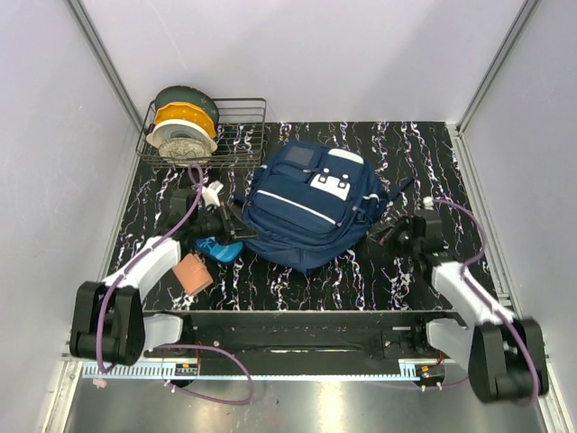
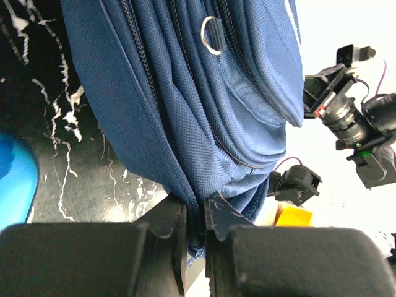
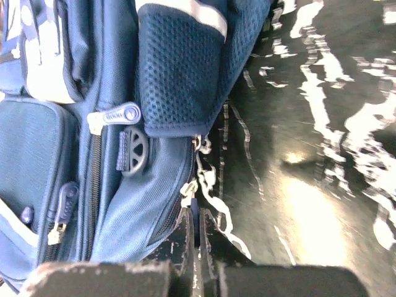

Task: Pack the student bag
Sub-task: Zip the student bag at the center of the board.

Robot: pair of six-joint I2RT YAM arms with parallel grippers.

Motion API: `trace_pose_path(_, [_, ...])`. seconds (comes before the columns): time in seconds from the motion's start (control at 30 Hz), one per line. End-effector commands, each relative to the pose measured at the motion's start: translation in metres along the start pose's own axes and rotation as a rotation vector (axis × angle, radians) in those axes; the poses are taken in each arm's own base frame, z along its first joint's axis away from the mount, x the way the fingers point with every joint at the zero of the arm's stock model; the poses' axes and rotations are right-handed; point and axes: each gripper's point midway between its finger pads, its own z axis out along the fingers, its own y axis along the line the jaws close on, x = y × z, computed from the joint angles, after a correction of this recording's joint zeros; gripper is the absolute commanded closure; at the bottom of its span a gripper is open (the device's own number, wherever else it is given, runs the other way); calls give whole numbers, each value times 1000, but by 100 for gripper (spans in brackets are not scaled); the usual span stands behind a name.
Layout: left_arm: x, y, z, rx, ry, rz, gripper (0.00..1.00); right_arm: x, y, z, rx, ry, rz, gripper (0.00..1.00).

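We judge that we are at the opening step: the student bag (image 1: pixel 311 203) has to be unzipped before anything can go in, and no compartment looks open yet. The bag lies front-up on the surface (image 1: pixel 410 149), directly between the two sets of jaws.

The left jaws are clamped on a fold of navy fabric at the bag's edge, and the cloth rises straight out of the narrow gap between them. The right jaws are pressed together at the bag's opposite side, and they appear to nip the zip pull (image 3: pixel 189 189) with its pale slider just above their tips.

The next move, as we see it, calls for the right jaws to draw that pull along its track, in line with the teeth. Meanwhile the left jaws anchor the fabric so the soft body does not slide or bunch.

The bag is navy woven cloth, slack and creased near the left jaws, with a white stripe and white patches on the front pockets. A mesh pocket (image 3: pixel 179 68) sits just above the right jaws. A metal ring (image 2: pixel 212 34) hangs farther up from the left jaws. A blue pouch (image 1: pixel 219 248) lies close beside the left jaws, apart from the bag.
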Motion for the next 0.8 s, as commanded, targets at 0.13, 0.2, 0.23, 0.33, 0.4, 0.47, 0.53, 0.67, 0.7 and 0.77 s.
trace_pose_path(0.13, [-44,-34,38,51,22,205,100,10,-43,-76,160,-176,60,100])
trace_pose_path(0.2, [-65,-46,43,53,9,240,99,13,-39,-83,125,-185,85,100])
trace_pose_path(0.23, [-69,-33,49,-9,20,234,99,18,-42,-83,134,-172,93,100])
trace_pose_path(0.33, [-90,-28,55,-78,10,263,80,17,-44,-78,148,-160,104,93])
trace_pose_path(0.4, [-101,-33,57,-73,11,272,91,12,-41,-76,170,-145,99,67])
trace_pose_path(0.47, [-101,-33,61,-55,20,259,91,2,-38,-77,190,-166,82,64])
trace_pose_path(0.53, [-103,-31,64,-57,9,248,75,-15,-28,-83,191,-222,74,45])
trace_pose_path(0.67, [-109,-30,62,-69,-7,252,38,-35,-9,-86,166,-262,66,32])
trace_pose_path(0.7, [-111,-31,61,-75,-14,258,29,-38,-3,-86,151,-265,65,31])
trace_pose_path(0.77, [-116,-36,53,-108,-47,293,19,-41,-2,-76,158,-242,73,29])
